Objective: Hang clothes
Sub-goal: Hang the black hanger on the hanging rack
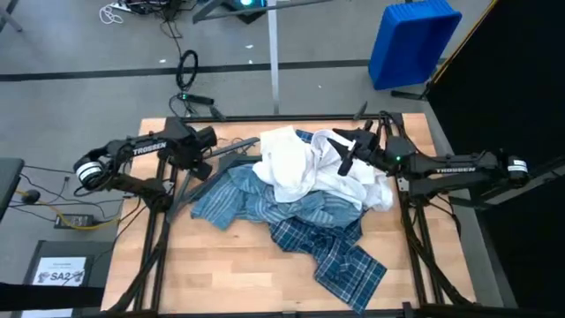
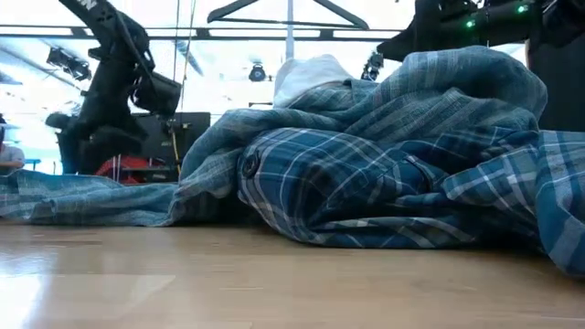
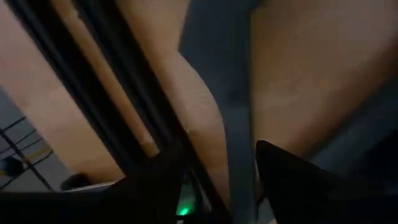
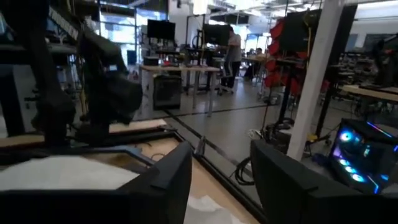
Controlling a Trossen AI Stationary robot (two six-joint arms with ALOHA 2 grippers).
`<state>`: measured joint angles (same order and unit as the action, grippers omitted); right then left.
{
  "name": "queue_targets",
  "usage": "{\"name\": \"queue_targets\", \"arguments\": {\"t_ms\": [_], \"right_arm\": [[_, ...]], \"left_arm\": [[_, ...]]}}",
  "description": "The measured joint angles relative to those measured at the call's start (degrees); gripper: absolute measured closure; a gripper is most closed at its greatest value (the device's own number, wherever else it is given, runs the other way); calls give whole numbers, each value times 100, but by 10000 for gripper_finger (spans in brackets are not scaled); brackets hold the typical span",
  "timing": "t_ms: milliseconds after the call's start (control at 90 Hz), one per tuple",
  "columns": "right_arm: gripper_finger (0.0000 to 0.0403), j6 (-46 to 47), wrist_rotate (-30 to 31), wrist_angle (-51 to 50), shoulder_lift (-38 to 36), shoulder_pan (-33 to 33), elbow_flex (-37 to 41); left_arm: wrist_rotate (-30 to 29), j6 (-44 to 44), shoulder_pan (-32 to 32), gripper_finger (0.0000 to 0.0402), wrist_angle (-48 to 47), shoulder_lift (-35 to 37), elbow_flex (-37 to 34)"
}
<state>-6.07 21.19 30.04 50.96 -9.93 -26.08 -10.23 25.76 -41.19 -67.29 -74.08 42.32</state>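
Fig.: soft white collared shirt atop limp striped blue-grey shirt & plaid shirt, heaped mid-table; we'd pinch its collar w/ right gripper, fingers apart, empty; left gripper: cannot tell.

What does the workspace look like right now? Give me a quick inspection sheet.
Surface: wooden table, front strip bare.
Job's things: white shirt on top of the pile; striped shirt spread left; plaid shirt trailing toward the front right. None hung yet.
Clutter: dark hangers lying by the pile's left edge.
Grippers: left gripper over the table's back left, above a hanger, open; right gripper above the white shirt, open, holding nothing.
Cables: cables on the floor behind the table.
Surroundings: blue bin on the floor at back right; a person stands far off.
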Motion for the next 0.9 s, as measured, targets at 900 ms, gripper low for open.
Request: {"name": "queue_targets", "arguments": {"t_ms": [900], "right_arm": [[275, -166, -42, 11, 2, 8, 2]], "left_arm": [[479, 271, -424, 232, 1571, -675, -719]]}}
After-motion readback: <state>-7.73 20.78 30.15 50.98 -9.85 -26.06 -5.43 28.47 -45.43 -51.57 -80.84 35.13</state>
